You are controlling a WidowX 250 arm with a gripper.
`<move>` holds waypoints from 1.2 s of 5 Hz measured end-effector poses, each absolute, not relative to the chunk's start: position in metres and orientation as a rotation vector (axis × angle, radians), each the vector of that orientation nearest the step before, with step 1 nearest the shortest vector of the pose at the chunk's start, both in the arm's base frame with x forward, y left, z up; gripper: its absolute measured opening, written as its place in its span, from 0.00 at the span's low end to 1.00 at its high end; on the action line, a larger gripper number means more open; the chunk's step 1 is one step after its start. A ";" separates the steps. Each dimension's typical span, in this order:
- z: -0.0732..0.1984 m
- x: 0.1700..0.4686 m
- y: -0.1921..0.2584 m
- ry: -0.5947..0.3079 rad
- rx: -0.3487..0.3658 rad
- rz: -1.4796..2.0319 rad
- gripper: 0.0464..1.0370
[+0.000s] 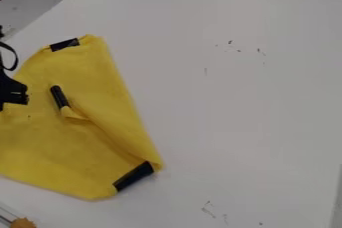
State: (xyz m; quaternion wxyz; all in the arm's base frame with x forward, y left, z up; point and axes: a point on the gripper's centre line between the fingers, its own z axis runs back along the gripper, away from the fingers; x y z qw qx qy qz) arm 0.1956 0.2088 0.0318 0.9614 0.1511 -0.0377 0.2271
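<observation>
Evidently, the work in hand concerns the yellow cloth, which lies partly folded and creased on the white table, over the left part of the camera view. A flap is turned inward, its black-taped tip resting on the cloth. Further black strips mark the upper edge and the lower right corner. The step is judged to be one of shifting or regripping the fabric. Any next grip calls for a shallow pinch on a single layer — too deep a bite could drag the layers beneath.

As to pose, the black gripper is at the left edge of the view, over the cloth's left side and beside the turned-in tip. Contact with the fabric cannot be confirmed; whether the gripper is parted or clamped cannot be told either — no held fold is discernible
</observation>
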 end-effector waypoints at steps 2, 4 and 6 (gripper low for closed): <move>0.037 0.266 0.175 -0.086 0.287 0.391 0.01; 0.022 0.328 0.151 -0.106 0.227 0.304 0.03; 0.029 0.346 0.139 -0.119 0.214 0.316 0.45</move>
